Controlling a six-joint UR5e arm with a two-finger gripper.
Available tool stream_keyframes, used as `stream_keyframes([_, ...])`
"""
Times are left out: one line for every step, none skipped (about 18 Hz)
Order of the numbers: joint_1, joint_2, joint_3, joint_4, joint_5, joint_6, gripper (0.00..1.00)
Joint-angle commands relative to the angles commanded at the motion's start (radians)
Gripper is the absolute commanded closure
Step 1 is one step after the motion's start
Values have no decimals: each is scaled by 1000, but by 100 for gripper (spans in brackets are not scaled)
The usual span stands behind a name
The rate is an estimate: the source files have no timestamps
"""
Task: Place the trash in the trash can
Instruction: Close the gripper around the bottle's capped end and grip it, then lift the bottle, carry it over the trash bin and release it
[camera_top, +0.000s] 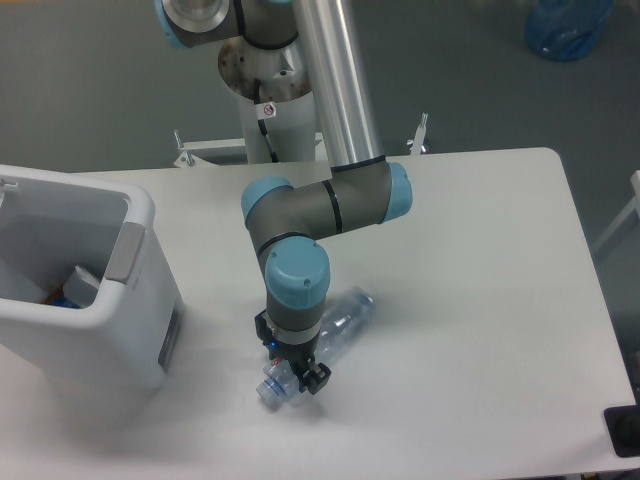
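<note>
Worktop (480, 300): white, bin (70, 290) at left.
Fingers (292, 375): still open around crushed bottle (335, 325), which has turned on the table.

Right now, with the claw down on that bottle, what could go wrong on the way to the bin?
1. The claw is around the clear bottle near its cap end, so the long body juts out; it may swing or slip when lifted.
2. The bottle is crushed, slick plastic, so the grip may be poor.
3. The trash can has a tall wall beside the grasp; a low carry could knock the bottle against its rim.
</note>
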Motion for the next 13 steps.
stream_keyframes([2,0,3,0,0,0,52])
stream_keyframes([2,3,9,0,-2,0,54])
stream_keyframes([3,11,23,0,-6,-11,56])
stream_keyframes([3,20,34,0,-8,-24,56])
stream_keyframes([6,31,44,-2,-9,-38,56])
stream_keyframes([9,46,51,-2,-15,-44,56])
stream_keyframes([14,61,57,-3,-34,-52,56])
stream_keyframes([17,73,57,-6,-66,-67,56])
stream_keyframes([18,86,57,-11,-105,-101,56])
stream_keyframes([26,98,57,-11,-151,-147,56])
stream_keyframes([38,109,60,-11,-200,-185,56])
stream_keyframes([47,123,66,-9,-257,-225,56])
stream_keyframes([51,136,77,-9,-317,-268,56])
